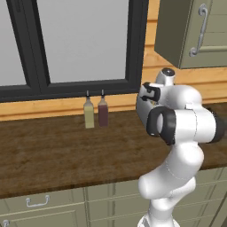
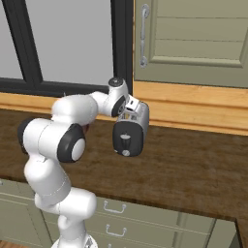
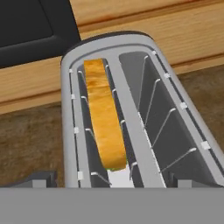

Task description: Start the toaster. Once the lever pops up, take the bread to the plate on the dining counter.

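Bread standing on edge in the toaster's left slot, gripper spread wide above.

The bread (image 3: 105,118), golden-tan and flat, runs lengthwise along the slot, wire guides either side. The rounded silver-grey toaster (image 2: 131,128) sits on the dark wood-grain worktop (image 2: 193,164), black end panel with lever (image 2: 125,141) facing the camera. Gripper (image 3: 109,183) fingertips stand far apart, holding nothing.

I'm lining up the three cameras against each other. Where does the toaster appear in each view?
Left base view: I can't make it out; the arm stands where it would be.
Right base view: the toaster is at centre on the worktop, black end panel facing the camera, just below the robot's hand.
Hand view: seen from above, centre, with the bread in its left slot.
Shared landmark: the light wood strip behind the worktop.
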You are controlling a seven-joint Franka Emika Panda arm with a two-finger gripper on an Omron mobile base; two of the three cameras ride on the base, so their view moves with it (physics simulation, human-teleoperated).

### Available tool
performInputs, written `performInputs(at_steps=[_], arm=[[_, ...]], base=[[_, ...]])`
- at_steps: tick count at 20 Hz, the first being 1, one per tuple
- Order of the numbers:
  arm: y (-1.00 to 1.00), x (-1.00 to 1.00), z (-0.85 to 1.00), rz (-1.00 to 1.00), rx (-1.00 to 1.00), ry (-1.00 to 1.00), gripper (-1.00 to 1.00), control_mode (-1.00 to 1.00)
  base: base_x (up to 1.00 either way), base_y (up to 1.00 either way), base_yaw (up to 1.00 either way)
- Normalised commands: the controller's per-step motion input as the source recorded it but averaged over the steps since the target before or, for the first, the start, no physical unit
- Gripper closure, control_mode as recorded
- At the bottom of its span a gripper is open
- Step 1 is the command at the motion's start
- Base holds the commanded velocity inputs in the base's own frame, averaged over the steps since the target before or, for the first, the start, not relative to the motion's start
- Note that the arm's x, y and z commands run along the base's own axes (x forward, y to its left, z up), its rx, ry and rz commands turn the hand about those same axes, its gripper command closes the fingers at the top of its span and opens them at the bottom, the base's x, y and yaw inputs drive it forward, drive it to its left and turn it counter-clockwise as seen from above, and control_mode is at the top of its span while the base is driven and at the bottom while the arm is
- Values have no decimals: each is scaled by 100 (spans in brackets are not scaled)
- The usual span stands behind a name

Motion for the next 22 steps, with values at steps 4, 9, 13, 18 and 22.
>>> performInputs(at_steps=[4,9,13,18,22], arm=[[0,40,-15,0,0,0,-100,-100],[0,34,-17,0,0,0,-100,-100],[0,22,-29,0,0,0,-100,-100],[0,11,-40,0,0,0,-100,-100],[0,9,-37,0,0,0,100,-100]], base=[[0,0,0],[0,0,0],[0,0,0],[0,0,0],[0,0,0]])
